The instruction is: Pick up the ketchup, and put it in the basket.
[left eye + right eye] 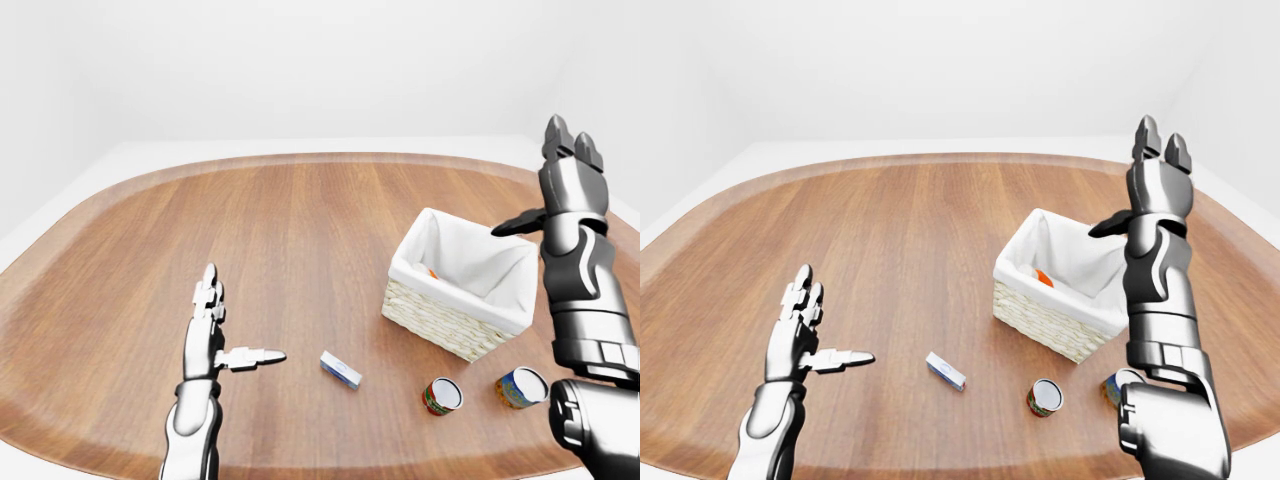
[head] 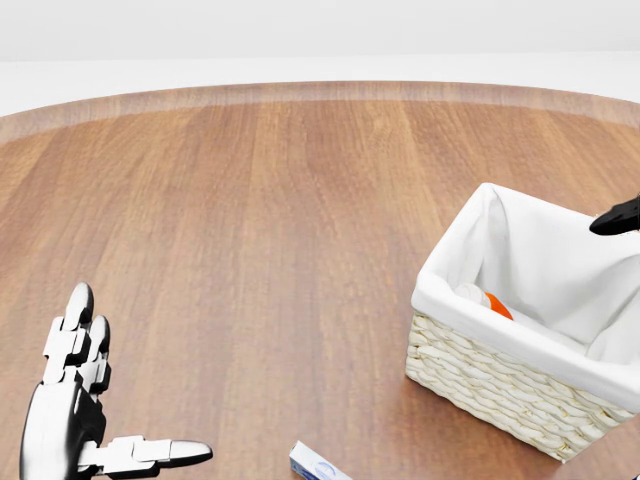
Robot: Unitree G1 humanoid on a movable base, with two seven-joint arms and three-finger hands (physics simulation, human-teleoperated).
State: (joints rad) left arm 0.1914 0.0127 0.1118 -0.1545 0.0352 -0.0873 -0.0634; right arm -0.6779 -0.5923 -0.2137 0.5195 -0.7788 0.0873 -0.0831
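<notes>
Clearing the right hand (image 1: 1156, 172) away from the basket (image 2: 470, 375) is the step in hand, judging by how things lie: the ketchup (image 2: 490, 303) sits low inside the white liner, against the wall nearest the left of the head view, with only its pale cap end and a sliver of orange showing over the rim. The right hand is raised well above the basket with its fingers spread and nothing between them; in the head view only a dark fingertip pokes in at the right edge. To finish cleanly, the arm should lift straight up and draw off to the right, so the forearm does not brush the liner or tip the basket, which stands light on the bench (image 1: 300, 230).

The bottle probably lies on its side at the bottom, though so little of it shows that I cannot be sure how it rests.

The left hand (image 1: 208, 330) hovers open over the bench, thumb stuck out, well apart from everything, and needs do nothing. A small blue-and-white box (image 1: 340, 369) and two cans (image 1: 442, 395) lie near the basket at the bottom of the eye views; a low retreat could sweep the cans, so go high.
</notes>
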